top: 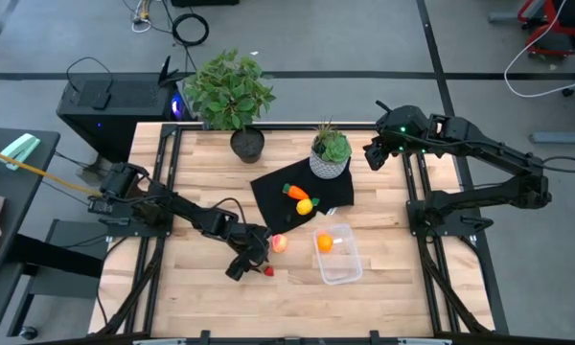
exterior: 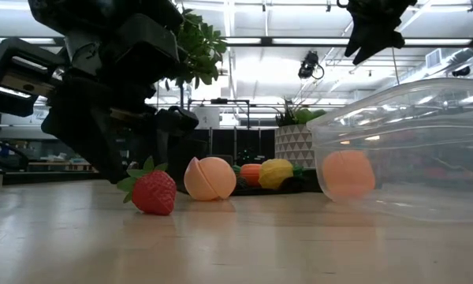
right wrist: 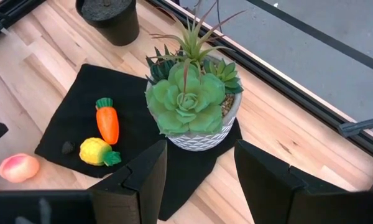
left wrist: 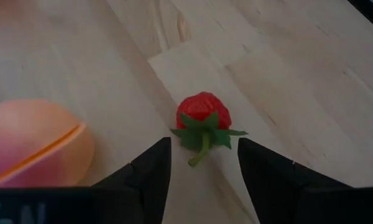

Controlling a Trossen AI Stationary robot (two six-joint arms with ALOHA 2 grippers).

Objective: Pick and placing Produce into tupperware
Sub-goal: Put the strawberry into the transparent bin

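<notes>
Now the left gripper [left wrist: 202, 171] is straddling the strawberry [left wrist: 202, 118] on the table [left wrist: 311, 81], fingers parted, gripping nothing; it is roughly centred on the berry, with the peach-coloured ball [left wrist: 31, 146] off to one side.

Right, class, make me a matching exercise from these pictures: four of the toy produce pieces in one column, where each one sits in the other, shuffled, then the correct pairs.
Things:
1. orange ball
2. carrot
3. strawberry
4. pinkish-red ball

Places:
A. on the black mat
B. on bare wood, just ahead of the left gripper, whose jaws stand apart
C. inside the tupperware
D. on bare wood, between the mat and the strawberry

Pairs: 1-C, 2-A, 3-B, 4-D
</notes>
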